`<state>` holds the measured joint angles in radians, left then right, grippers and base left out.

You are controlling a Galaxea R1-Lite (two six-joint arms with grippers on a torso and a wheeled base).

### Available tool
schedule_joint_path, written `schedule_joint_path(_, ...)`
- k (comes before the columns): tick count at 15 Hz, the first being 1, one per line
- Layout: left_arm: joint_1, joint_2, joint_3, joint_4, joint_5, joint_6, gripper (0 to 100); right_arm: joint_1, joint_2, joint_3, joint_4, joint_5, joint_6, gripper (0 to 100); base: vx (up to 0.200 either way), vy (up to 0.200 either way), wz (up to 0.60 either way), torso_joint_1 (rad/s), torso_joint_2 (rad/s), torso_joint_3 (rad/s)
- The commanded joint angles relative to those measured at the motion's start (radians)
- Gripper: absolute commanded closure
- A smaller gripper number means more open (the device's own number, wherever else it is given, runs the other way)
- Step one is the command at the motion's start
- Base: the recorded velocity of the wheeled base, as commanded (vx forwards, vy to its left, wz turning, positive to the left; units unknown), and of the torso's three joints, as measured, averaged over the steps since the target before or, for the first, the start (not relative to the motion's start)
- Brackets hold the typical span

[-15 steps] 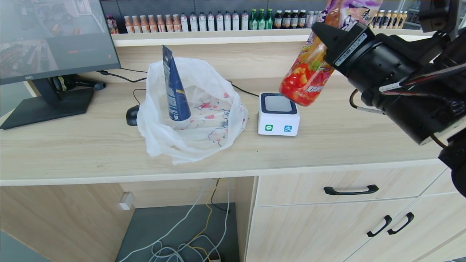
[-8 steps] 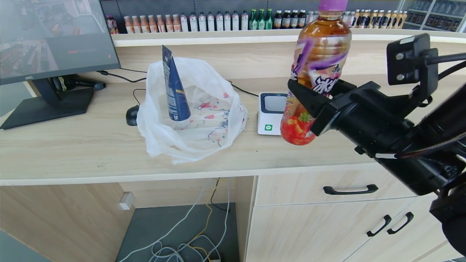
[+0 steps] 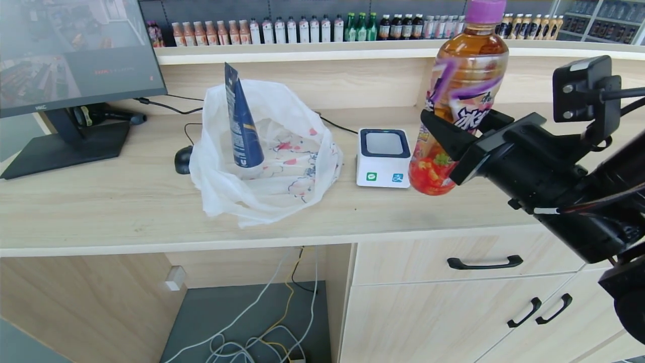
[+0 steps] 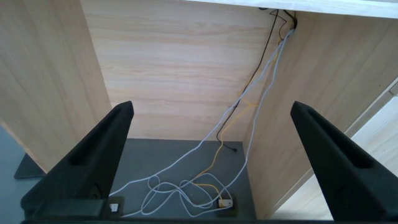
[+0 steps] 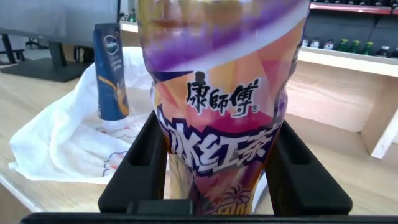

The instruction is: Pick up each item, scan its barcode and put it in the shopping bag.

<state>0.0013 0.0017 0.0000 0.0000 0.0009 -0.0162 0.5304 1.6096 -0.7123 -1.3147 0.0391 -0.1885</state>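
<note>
The right claw (image 3: 461, 130) is clenched on the drink bottle (image 3: 466, 75), one finger on each side of the label band at mid-body, leaving the purple cap above and the red base below free. The bottle stands nearly upright in the grip and clear of the desk (image 3: 101, 201). That probably suits both carrying and scanning: the liquid stays settled, and the lower label is left uncovered for a reader.

The scanner (image 3: 384, 156) sits on the desk just to the claw's left, with its dark window facing up. The bottle's base hangs close beside the scanner's near corner rather than over the window, so no barcode seems to be presented squarely yet. I cannot tell whether a scan has registered.

Farther left of the claw, past the scanner, the white shopping bag (image 3: 282, 166) lies slumped open on the desk with a blue tube (image 3: 242, 126) standing inside it. Its mouth faces upward, which should allow a straight drop-in. The right wrist view also shows the bottle (image 5: 224, 74) between the claw's fingers (image 5: 143, 162), with the bag and tube beyond.

The left claw (image 4: 214, 155) is released — jaws wide apart and holding nothing. It hangs low before the recess under the desk, where loose cables (image 4: 205, 186) trail.
</note>
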Motion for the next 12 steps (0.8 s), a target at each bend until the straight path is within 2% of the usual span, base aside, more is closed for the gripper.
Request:
schedule_joint_path(1, 0.000, 0.001, 0.000, 0.000, 0.001, -0.001, 0, -0.052, 0.006, -0.006, -0.012, 0.002, 0.008, 100, 0.000, 0.000, 0.00, 0.000, 0.00, 0.000)
schedule_joint_path(3, 0.000, 0.001, 0.000, 0.000, 0.001, 0.001, 0, -0.093, 0.020, -0.042, -0.021, 0.002, 0.020, 100, 0.000, 0.000, 0.00, 0.000, 0.00, 0.000)
schedule_joint_path(12, 0.000, 0.001, 0.000, 0.000, 0.001, -0.001, 0, -0.104, 0.039, -0.064, -0.038, 0.001, 0.073, 100, 0.000, 0.200, 0.00, 0.003, 0.00, 0.002)
